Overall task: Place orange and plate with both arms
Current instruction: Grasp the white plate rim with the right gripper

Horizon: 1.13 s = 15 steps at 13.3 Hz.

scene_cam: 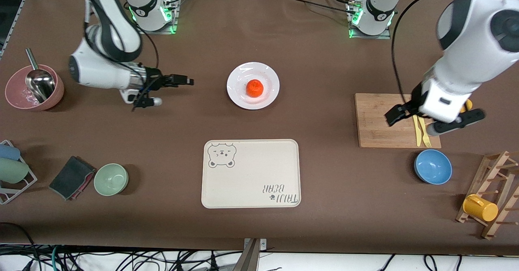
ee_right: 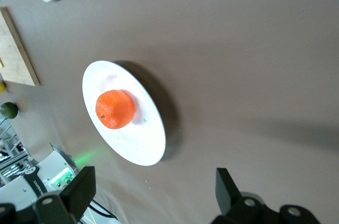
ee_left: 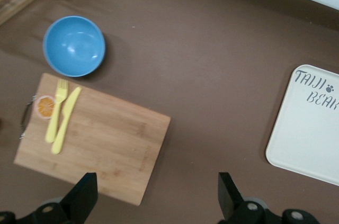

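**Orange sits on the plate, both grippers spread and empty**

You have a brown table [scene_cam: 324, 60] with the cream rectangular bear-print tray [scene_cam: 251, 173] lying nearest the front camera at mid-table. The rectangular bamboo cutting board [scene_cam: 377, 121] lies toward the left arm's end, carrying a yellow plastic fork and knife [scene_cam: 421, 131].

Your round white glossy plate [scene_cam: 253, 85] rests farther from the camera than the tray, well apart from it. The small red-orange orange [scene_cam: 255, 88] sits on the plate, near its middle.

Your left gripper [scene_cam: 434, 116] hangs over the cutting board, jaws wide and holding nothing. Your right gripper [scene_cam: 171, 89] hovers over bare table between the plate and the pink bowl [scene_cam: 34, 88], jaws likewise wide and empty.

A round blue bowl [scene_cam: 433, 166] stands just beside the board, nearer the camera.
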Tool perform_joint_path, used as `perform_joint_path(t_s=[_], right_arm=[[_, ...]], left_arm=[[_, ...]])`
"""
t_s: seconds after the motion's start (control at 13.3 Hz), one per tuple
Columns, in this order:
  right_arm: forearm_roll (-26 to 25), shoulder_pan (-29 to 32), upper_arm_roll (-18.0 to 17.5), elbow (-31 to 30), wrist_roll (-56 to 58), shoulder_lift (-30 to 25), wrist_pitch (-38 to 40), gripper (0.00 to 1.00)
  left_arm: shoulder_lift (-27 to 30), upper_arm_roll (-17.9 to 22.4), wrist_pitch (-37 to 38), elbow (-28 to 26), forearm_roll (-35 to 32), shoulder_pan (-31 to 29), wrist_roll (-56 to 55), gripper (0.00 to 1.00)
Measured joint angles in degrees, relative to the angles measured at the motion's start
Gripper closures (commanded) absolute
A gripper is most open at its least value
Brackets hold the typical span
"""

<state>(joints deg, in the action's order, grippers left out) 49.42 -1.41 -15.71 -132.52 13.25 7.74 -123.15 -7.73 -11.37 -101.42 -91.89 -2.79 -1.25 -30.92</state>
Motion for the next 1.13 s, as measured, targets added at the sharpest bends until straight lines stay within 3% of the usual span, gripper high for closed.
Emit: perform_joint_path(t_s=[0.3, 0.45, 0.75, 0.9, 1.13], right_arm=[[16.1, -0.2, -3.3, -0.6, 20.2, 9.0, -8.3, 0.0], [21.3, -1.3, -4.5, -0.4, 26.5, 12.8, -12.6, 0.0], [34.5, -6.7, -4.9, -0.2, 36.6, 16.6, -16.9, 0.0], [37.9, -8.2, -4.9, -0.1, 40.2, 17.4, -17.9, 0.02], [38.3, -9.4, -5.0, 0.2, 44.3, 19.1, -19.8, 0.18]], left_arm=[[5.6, 4.0, 9.6, 1.2, 4.7, -1.0, 3.1, 0.0], [5.9, 6.4, 13.2, 3.4, 6.4, -1.2, 4.3, 0.0], [5.7, 6.6, 15.0, 5.6, 6.5, -1.2, 4.5, 0.0], [5.6, 6.6, 15.0, 5.7, 6.5, -1.5, 4.5, 0.0], [5.5, 6.7, 15.2, 5.9, 6.5, -3.4, 5.1, 0.0]])
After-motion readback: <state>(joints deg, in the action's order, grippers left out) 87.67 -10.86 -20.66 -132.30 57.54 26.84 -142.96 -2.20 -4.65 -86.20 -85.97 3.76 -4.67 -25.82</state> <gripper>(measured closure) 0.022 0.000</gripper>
